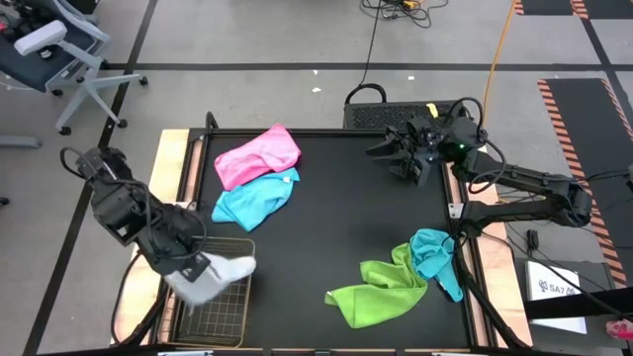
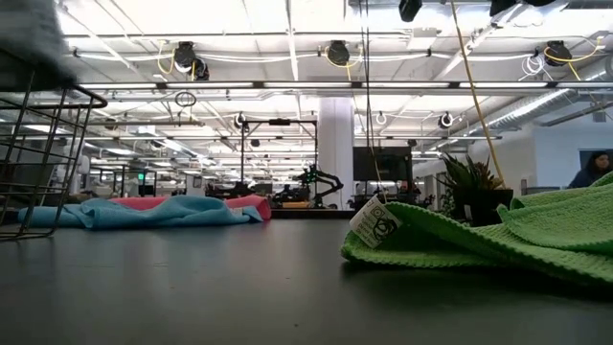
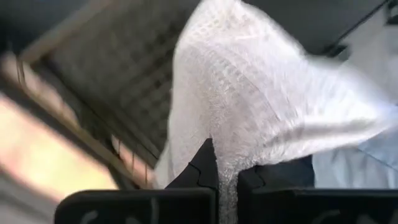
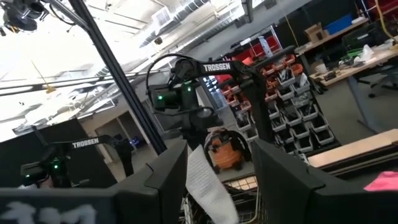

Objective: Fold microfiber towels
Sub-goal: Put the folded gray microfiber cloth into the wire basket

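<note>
Wire basket (image 1: 226,309) at table's (image 1: 336,237) near-left corner; potted plant (image 2: 471,188) & person (image 2: 594,169) in bkgd.

I was running the rig in a large open robotics lab or workshop. Across the table, the low view showed a high ceiling with long strip lights (image 2: 287,57), exposed pipes and a white column (image 2: 335,144), with more workstations far back. My right wrist camera looked out on other robot arms (image 4: 186,87) on black frames and shelving with red parts bins (image 4: 286,81). Workbenches (image 4: 348,68) stood beyond them. From above I saw a grey floor with taped lines, hazard-striped mats (image 1: 574,119), trailing cables (image 1: 499,49) and an office chair (image 1: 59,49).
</note>
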